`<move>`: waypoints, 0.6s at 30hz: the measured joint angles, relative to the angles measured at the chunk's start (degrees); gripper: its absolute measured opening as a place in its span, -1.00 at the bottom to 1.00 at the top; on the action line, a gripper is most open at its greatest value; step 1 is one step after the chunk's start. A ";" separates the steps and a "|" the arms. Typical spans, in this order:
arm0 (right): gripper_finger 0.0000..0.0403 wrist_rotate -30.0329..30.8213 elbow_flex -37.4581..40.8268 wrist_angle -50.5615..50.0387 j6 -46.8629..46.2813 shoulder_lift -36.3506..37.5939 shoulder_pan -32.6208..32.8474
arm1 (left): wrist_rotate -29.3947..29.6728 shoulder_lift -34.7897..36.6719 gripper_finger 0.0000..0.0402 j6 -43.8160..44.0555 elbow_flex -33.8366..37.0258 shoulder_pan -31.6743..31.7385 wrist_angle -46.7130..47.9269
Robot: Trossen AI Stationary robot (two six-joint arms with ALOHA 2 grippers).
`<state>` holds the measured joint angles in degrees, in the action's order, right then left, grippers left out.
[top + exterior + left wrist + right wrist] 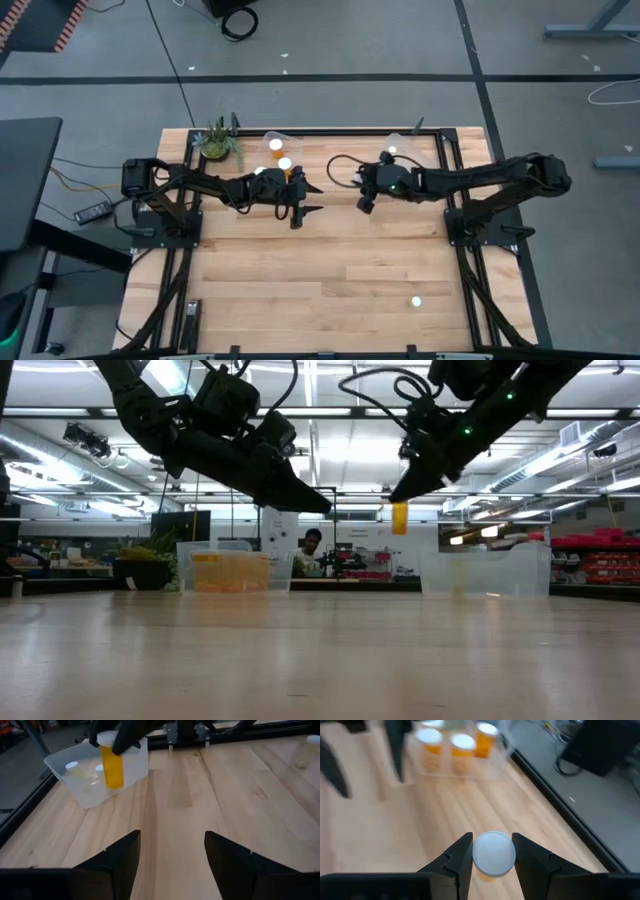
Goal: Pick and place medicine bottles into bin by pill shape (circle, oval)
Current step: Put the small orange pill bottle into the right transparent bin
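Wooden desk (320, 290) of pale planks fills the overhead view, with a bright workshop hall behind it in the level view. Two clear bins sit along the far edge. The left bin (277, 148) holds orange bottles with white caps; the right bin (400, 148) holds at least two more, seen from the left wrist camera.

The right gripper (492, 857) is closed on the white cap of a bottle (400, 518), which hangs upright in the air, well above the desk, just in front of the right bin. The left gripper (170, 852) stands open and empty, high over the desk in front of the left bin, its fingers (117, 857) spread apart with bare wood between them.

The step in hand looks like carrying the held bottle to a bin. To do it well, the right arm should hold the bottle upright, travel over the bin's near wall with clearance, centre above free floor inside, lower it, and only then release. The pill shape inside cannot be read here, so which bin is correct cannot be told.

Near the left bin, a small potted plant (217, 142) stands at the desk's far corner. One lone white cap or bottle (416, 300) rests near the front edge, far from the right bin. A person (312, 550) shows far behind the left bin in the hall. The left arm reaches toward the centre and could crowd a path to the left bin; the way to the right bin looks free.
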<state>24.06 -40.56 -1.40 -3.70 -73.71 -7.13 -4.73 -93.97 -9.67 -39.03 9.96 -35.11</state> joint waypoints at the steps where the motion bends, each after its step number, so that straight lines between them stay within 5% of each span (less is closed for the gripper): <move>1: -0.32 0.64 0.00 -2.14 -0.57 0.90 -0.69 | 0.02 0.00 0.14 0.00 0.00 0.00 0.06; 18: -0.32 9.00 1.63 -17.36 -6.83 6.77 -13.70 | 0.01 0.00 0.08 -0.01 0.00 0.00 2.94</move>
<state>33.06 -38.93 -18.76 -10.53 -66.94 -20.83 -4.72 -93.97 -9.68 -39.03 9.96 -32.17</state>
